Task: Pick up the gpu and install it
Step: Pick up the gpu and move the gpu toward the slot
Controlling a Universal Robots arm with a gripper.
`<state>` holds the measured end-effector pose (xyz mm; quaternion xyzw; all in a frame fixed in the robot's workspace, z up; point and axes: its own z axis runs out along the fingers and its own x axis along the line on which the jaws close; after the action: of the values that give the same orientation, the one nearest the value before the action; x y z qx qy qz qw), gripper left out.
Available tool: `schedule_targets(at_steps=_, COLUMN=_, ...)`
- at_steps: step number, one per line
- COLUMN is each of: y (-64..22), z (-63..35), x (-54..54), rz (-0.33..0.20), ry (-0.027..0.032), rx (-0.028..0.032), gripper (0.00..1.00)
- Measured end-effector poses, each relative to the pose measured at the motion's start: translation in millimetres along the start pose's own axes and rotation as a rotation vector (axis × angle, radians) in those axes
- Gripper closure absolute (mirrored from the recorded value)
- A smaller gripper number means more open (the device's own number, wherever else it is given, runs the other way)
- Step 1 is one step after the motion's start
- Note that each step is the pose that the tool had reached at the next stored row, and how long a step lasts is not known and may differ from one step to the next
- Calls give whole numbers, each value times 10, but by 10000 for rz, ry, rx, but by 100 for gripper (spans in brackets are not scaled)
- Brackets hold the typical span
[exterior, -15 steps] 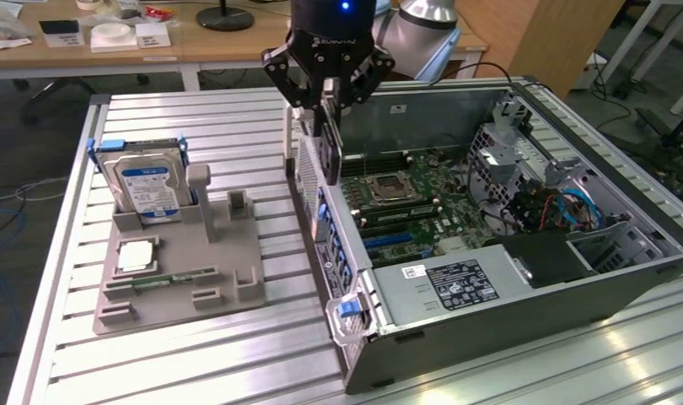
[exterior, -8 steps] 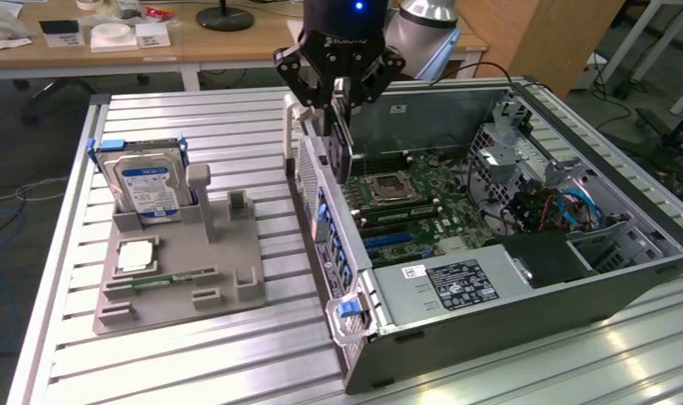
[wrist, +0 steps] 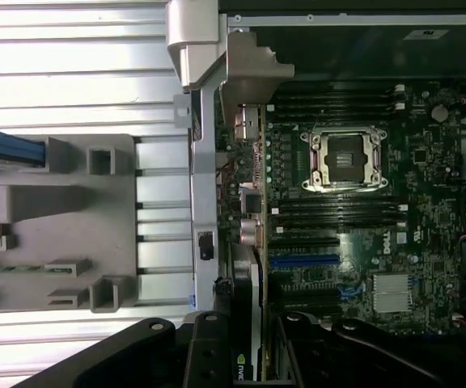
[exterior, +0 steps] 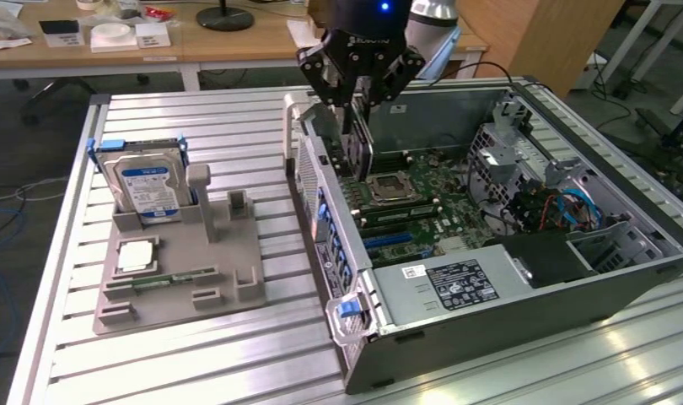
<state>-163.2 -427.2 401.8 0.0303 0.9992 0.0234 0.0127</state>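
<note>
Black pincer (wrist: 249, 349) up close, pinching the thin dark flat gpu card (wrist: 245, 307), so pickup is done. Over in the exterior view's upper middle, it hangs on edge above the open grey computer case (exterior: 522, 312), beside its rear wall, not yet seated on the green motherboard (exterior: 438, 190). Long axis looks up-down, lower end toward the board; bracket end unclear.

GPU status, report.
Tool shut on the gpu, card held edge-down. Hanging over the motherboard in the open computer case, not seated. Case rear wall close alongside.
</note>
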Motion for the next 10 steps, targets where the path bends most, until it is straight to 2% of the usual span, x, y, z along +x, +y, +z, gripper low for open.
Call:
schedule_targets(at_steps=3, y=13, z=6, x=-208, rz=0, ry=0, rx=-1, gripper=73)
schedule_targets(at_steps=10, y=21, z=9, x=-342, rz=0, ry=0, rx=0, gripper=73)
